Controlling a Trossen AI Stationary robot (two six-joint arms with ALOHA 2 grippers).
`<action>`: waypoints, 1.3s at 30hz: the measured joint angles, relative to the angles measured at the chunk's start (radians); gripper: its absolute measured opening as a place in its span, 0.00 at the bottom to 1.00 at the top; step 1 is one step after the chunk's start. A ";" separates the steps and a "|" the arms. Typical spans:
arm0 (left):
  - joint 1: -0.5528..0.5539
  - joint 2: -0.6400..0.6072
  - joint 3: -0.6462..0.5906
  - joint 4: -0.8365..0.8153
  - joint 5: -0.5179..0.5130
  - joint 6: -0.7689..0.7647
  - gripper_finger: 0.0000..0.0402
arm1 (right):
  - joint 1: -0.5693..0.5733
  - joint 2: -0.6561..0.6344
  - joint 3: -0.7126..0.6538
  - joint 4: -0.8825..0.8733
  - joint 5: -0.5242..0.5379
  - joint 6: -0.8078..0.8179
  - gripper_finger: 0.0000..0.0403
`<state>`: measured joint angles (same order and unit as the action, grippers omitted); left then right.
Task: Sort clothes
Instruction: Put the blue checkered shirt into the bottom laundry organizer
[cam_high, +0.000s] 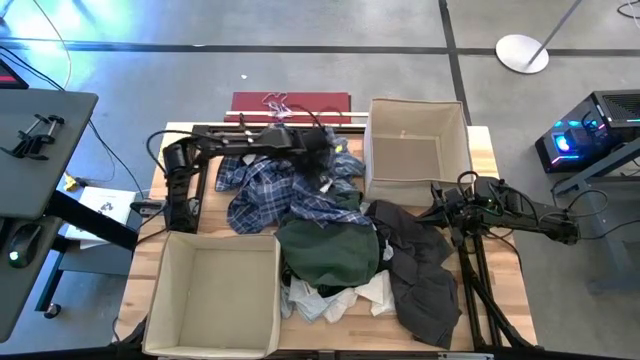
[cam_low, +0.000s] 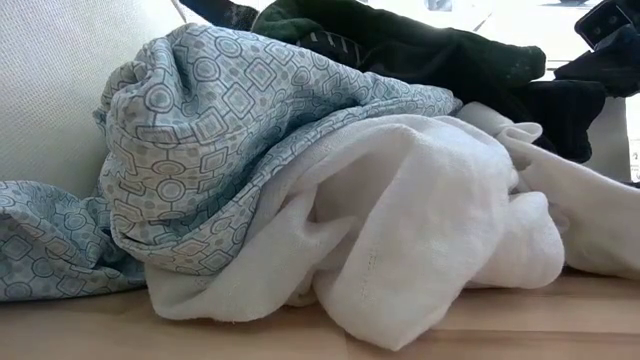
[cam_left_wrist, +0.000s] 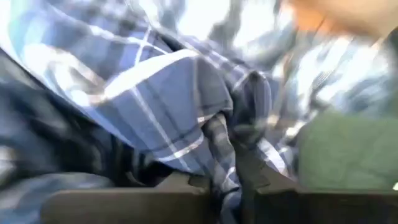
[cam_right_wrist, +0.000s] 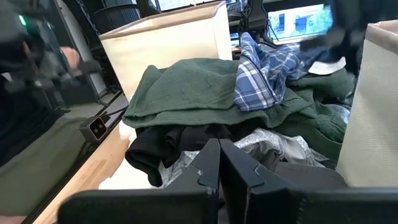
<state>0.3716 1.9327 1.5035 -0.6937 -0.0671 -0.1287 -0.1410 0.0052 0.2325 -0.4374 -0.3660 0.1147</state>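
The clothes lie in a pile at mid-table. The navy-white plaid shirt (cam_high: 265, 190) is at the far left. The dark green top (cam_high: 330, 250) is in the middle and the charcoal grey piece (cam_high: 425, 275) to the right. Small white pieces (cam_low: 420, 220) and a light blue patterned shirt (cam_low: 230, 130) lie at the near edge. My left gripper (cam_high: 325, 172) is shut on the plaid shirt (cam_left_wrist: 155, 87). My right gripper (cam_right_wrist: 217, 150) is shut, raised beside the far edge of the charcoal piece (cam_high: 438, 208). My left gripper pinches a bunched fold of the plaid shirt (cam_left_wrist: 219, 134) between its two fingers, at the shirt's right side next to the green top (cam_left_wrist: 348, 149). Several layers are gathered there. The rest of the shirt lies spread on the table and the pile. My right gripper: I cannot tell whether its shut fingers touch the cloth below them.
One beige fabric box (cam_high: 415, 145) stands at the far right and another (cam_high: 215, 295) at the near left. A dark red flat object (cam_high: 290, 103) lies beyond the table's far edge. Bare wood shows along the near edge (cam_low: 520, 320).
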 joint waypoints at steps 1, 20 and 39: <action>0.002 -0.023 0.016 -0.001 -0.005 0.011 0.05 | 0.000 0.000 0.000 0.000 0.000 0.000 0.00; -0.219 -0.620 0.241 0.400 -0.340 0.642 0.00 | 0.000 0.000 0.000 -0.001 0.005 0.000 0.00; -0.467 -0.722 0.587 0.705 0.361 -0.024 0.00 | 0.000 0.000 0.000 -0.001 0.005 0.000 0.00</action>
<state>-0.0949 1.2108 2.0905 0.0111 0.2935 -0.1530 -0.1410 0.0055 0.2329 -0.4381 -0.3611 0.1146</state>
